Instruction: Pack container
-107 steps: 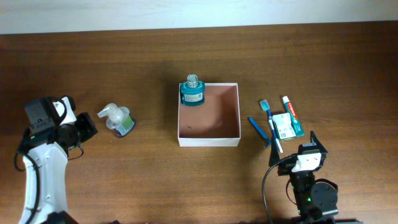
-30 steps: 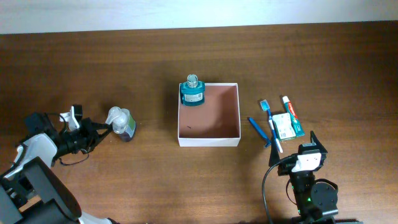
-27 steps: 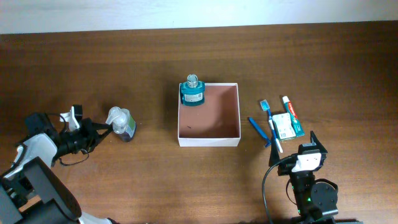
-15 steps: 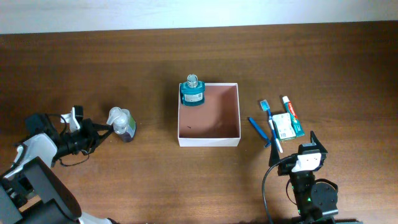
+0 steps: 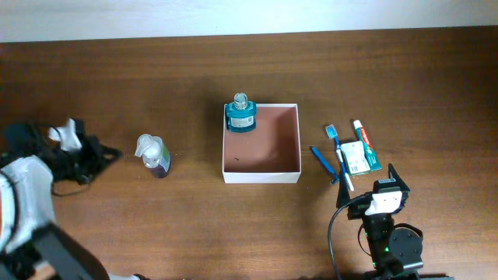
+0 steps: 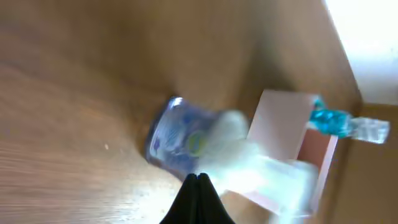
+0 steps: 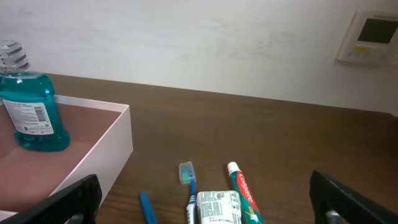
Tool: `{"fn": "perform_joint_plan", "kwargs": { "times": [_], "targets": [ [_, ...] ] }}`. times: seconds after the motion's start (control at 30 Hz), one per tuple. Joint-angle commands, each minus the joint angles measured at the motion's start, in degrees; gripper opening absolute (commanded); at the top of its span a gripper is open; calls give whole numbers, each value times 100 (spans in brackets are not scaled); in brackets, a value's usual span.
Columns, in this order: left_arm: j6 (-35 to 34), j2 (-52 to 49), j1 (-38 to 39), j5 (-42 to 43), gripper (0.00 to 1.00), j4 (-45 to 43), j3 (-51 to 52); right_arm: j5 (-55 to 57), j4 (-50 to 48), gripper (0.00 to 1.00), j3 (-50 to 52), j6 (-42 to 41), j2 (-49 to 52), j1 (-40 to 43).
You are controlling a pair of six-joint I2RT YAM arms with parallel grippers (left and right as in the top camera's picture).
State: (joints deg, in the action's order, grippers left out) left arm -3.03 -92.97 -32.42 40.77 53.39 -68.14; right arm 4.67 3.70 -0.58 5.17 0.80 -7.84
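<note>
Left gripper [image 5: 107, 154]: clenched, nothing between the fingers, at far left of the overhead frame, tip aimed right toward pump bottle [image 5: 152, 153], apart from it. Left wrist view blurred; shut fingertips at bottom centre, pump bottle just beyond.

Right gripper [image 5: 364, 185]: spread wide, empty, at lower right of the overhead frame, below the toiletries.

Container [image 5: 264, 152]: at centre of the overhead frame, flat on table [image 5: 156, 78], open side up, reddish-brown floor showing. Square outline, so no marked long axis; walls parallel to the frame edges. In right wrist view at left edge, one white corner toward the camera.

Mouthwash bottle [image 5: 240, 113]: upright in the container's upper left corner, against the wall.

Right of container, near but not touching: toothbrush [image 5: 340, 159], small carton [image 5: 356, 157], toothpaste tube [image 5: 362, 135], long axes roughly top to bottom of the frame.

Pump bottle: left of container, well apart.
</note>
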Motion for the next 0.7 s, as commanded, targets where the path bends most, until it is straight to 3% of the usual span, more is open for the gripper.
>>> {"fn": "perform_joint_plan", "kwargs": {
  "times": [0.0,0.33,0.43,0.67],
  "targets": [
    [2,1104,37,-459,1,184,-625,50,44,98,26,42,-48,50],
    [9,2870,1239,-1720,4,103,-800,50,46,98,26,42,-48,50],
    [17,2975,1755,-2028,11,96,-820,50,46,98,26,42,-48,50],
    [341,2625,2481,-2284,41,310,-1128,50,46,98,26,42,-48,50]
  ]
}}
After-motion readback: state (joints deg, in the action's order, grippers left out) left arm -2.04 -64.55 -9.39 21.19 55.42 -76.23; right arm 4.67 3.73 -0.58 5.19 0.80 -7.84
